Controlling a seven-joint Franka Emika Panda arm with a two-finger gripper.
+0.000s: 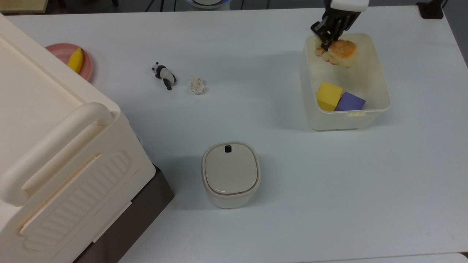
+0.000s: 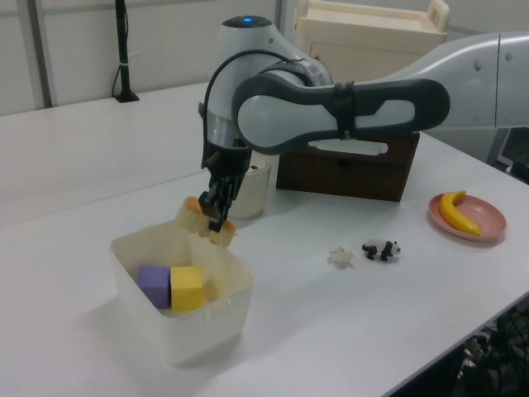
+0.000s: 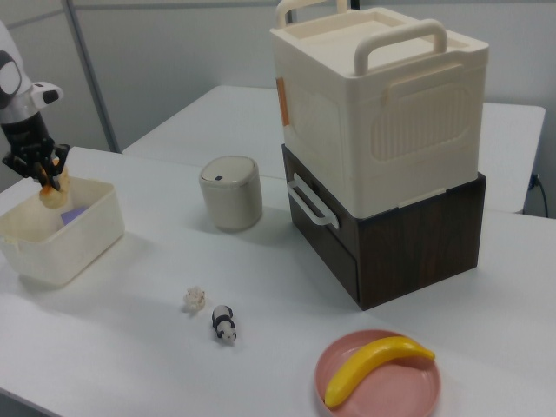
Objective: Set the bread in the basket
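Bread (image 1: 339, 52) hangs clenched in the gripper (image 1: 326, 41) over the basket (image 1: 380, 75) (yellow block (image 1: 328, 95), purple block (image 1: 350, 102) inside).

The hand (image 1: 326, 35) holds the bread (image 1: 340, 53) over the basket (image 1: 380, 84), and two blocks (image 1: 339, 98) sit inside. In the top view, the panda (image 1: 164, 75) and paper ball (image 1: 197, 85) lie well left of the basket on the bench (image 1: 329, 190)

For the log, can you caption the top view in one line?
The hand holds the toasted beige toy bread loaf over the cream translucent plastic basket, above a yellow block and purple block.
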